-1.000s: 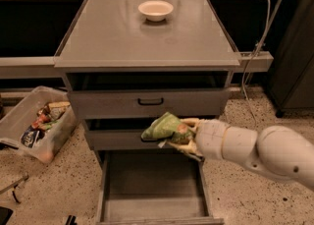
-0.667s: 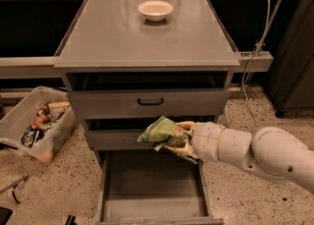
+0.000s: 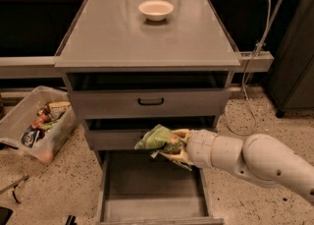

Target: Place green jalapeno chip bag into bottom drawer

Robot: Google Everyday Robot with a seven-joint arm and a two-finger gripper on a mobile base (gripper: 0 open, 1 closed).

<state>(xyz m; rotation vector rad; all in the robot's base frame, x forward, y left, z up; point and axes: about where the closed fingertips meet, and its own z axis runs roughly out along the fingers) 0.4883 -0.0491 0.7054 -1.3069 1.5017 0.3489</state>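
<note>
Three grey drawers sit in the metal cabinet [image 3: 147,37] that fills the middle of the view. The bottom drawer [image 3: 152,189] is pulled far out toward the camera, and its wide tray is bare between tall side walls. The robot's pale arm [image 3: 255,160] reaches in from the right at about the height of the middle drawer front [image 3: 110,139]. A clear plastic bin [image 3: 55,139] of snack packets rests on the floor to the left, well apart from the work, and a white bowl [image 3: 156,9] stands on the cabinet top.

The green jalapeno chip bag [image 3: 156,138] is in the air, just in front of the middle drawer front and above the rear part of the open tray. The gripper [image 3: 172,145] has its two fingers clamped on the bag's right end, so most of the crumpled foil sticks out to the left.

The step in hand looks like the lowering. To do it well, the wrist should probably come a little toward the camera, so the bag clears the middle drawer front and hangs over the tray's centre. It can then sink between the side walls before the fingers part. A low release suits light foil, which may otherwise flutter or catch on a wall edge.
</note>
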